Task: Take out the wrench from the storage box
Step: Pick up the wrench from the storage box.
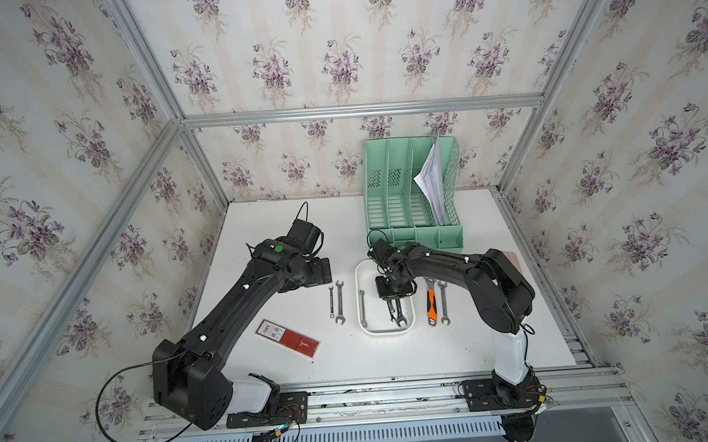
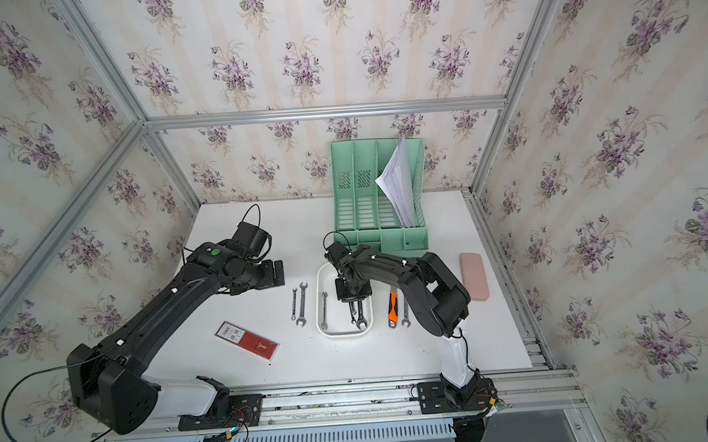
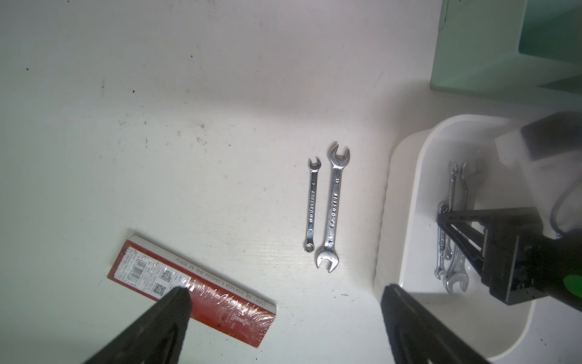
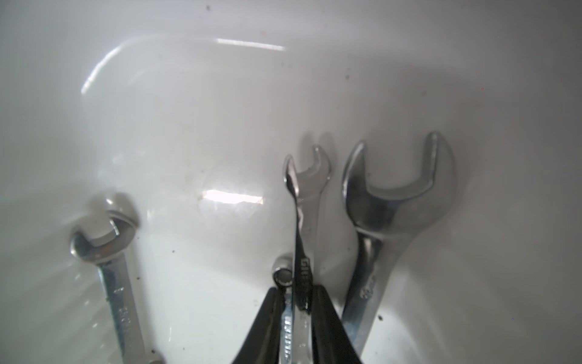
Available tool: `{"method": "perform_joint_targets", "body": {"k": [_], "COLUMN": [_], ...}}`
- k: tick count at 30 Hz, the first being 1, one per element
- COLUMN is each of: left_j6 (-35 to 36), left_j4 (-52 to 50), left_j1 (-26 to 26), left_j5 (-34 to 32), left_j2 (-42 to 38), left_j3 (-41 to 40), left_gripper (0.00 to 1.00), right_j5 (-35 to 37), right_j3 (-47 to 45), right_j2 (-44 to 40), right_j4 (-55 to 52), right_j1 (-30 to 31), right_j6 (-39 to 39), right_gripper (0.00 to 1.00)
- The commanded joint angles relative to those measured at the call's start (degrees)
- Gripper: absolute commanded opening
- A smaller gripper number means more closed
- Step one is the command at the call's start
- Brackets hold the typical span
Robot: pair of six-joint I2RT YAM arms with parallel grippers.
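Now my right jaws are pinched almost shut on a thin silver wrench [image 4: 297, 227], down inside the shallow white plastic storage box [image 1: 385, 332]. My left jaws hang wide open, empty. Next, I think, I should lift it straight up.

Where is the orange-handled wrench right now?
In both top views the orange-handled wrench lies on the table, right of the storage box, beside a plain wrench.
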Motion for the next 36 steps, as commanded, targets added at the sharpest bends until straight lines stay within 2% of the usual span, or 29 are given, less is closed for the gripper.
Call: {"method": "perform_joint_targets", "body": {"k": [1, 4, 19, 29, 36], "left_j6": [0.1, 0.3, 0.6, 0.6, 0.5], "left_j4": [0.2, 0.2, -0.1, -0.4, -0.4], "left_j1": [0.0, 0.1, 0.1, 0.1, 0.0], "left_j5": [0.1, 0.1, 0.1, 0.2, 0.2], "left_j2": [0.3, 0.3, 0.9, 0.9, 0.8], "left_j3": [0.2, 0.3, 1.1, 1.3, 1.4], "left_gripper": [0.99, 0.99, 0.99, 0.99, 0.99], "right_j5": [0.4, 0.1, 1.1, 3.7, 6.5], "right_j3": [0.2, 0.1, 3.6, 6.7, 4.3], "right_j2": [0.7, 0.1, -3.6, -11.9, -19.9], "right_j4": [-3.4, -3.5, -6.7, -10.9, -14.2], "right_j1": [0.1, 0.1, 0.1, -0.7, -5.5], "right_j6": [-0.8, -0.9, -1.4, -2.4, -4.1], "right_gripper": [0.15, 0.09, 0.04, 0.02, 0.01]}}
